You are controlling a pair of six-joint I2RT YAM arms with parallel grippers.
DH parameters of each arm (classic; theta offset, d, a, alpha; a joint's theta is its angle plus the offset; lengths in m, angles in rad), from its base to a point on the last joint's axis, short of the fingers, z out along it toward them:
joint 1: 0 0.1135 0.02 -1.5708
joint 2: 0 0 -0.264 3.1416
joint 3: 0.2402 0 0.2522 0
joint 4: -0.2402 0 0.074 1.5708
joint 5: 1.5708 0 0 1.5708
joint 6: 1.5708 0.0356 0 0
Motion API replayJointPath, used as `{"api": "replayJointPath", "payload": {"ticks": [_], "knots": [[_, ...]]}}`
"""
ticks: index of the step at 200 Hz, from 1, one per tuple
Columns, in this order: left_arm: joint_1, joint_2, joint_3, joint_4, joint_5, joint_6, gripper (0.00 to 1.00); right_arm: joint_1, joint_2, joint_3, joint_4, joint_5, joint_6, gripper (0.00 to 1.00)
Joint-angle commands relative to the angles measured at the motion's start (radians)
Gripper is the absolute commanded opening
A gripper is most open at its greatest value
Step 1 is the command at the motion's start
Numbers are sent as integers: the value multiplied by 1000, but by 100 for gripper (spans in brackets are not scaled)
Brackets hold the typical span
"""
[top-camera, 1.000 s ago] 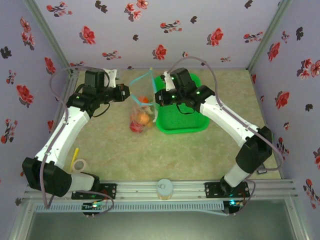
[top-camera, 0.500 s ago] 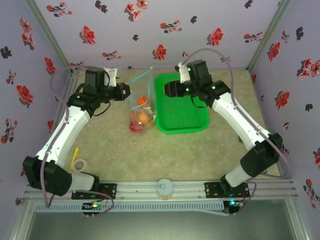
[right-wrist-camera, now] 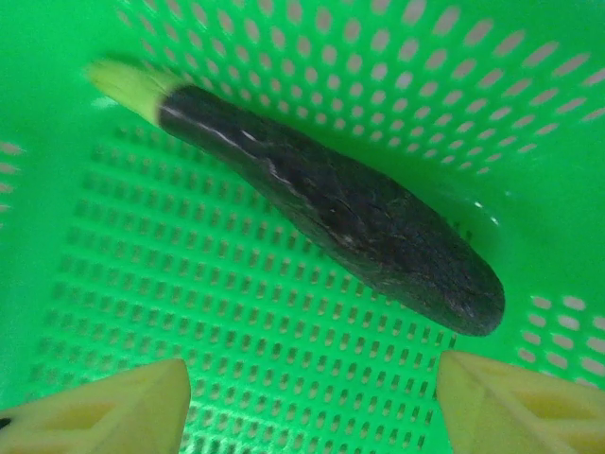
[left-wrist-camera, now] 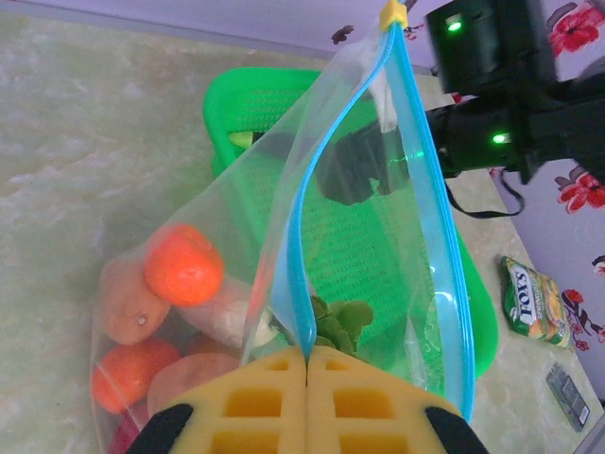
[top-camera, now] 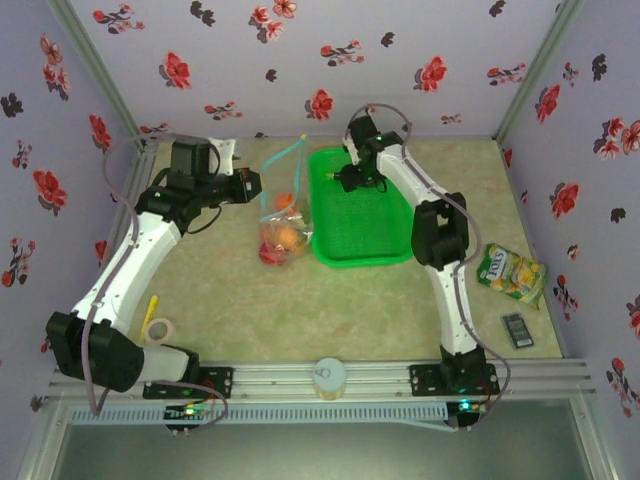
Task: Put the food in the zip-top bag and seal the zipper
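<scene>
Progress check: the left gripper [left-wrist-camera: 307, 364] is clamped tight on the zip-top bag [left-wrist-camera: 369, 236] right at the blue zipper [left-wrist-camera: 430, 218], holding the mouth open. Most of the food's already in, with oranges [left-wrist-camera: 184, 265] and potato-ish lumps [left-wrist-camera: 118, 303] sitting inside the bag. The right gripper [right-wrist-camera: 312, 407] hangs with its jaws spread and nothing in them, and a dark eggplant [right-wrist-camera: 331, 208] lies just ahead of it in the green basket [right-wrist-camera: 189, 312]. So I'd say that one's left, then sealing. The snack packet [top-camera: 511, 274], well away from the right gripper, reads something like "TOYS", pretty blurry.
</scene>
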Motion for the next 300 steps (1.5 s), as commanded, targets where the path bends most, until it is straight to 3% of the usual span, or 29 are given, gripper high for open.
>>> {"api": "replayJointPath", "payload": {"ticks": [1,48,166,203,248,266,300], "knots": [[10,-14,-12,11,18,14,0,-23,19,72,-47,56,-31,71],[11,3,-10,19,19,10,0,-50,70,72,5,6,-9,77],[10,-5,-18,18,21,5,0,-53,165,149,-54,-123,-11,75],[11,-6,-18,28,26,0,0,-53,111,76,-15,-158,-5,70],[11,-19,-32,33,26,0,0,-44,68,40,-34,-346,-8,58],[11,-23,-33,30,26,1,0,-33,12,-44,-15,-351,-5,53],[11,-30,-38,42,27,-3,0,-13,-117,-259,72,-384,8,52]]}}
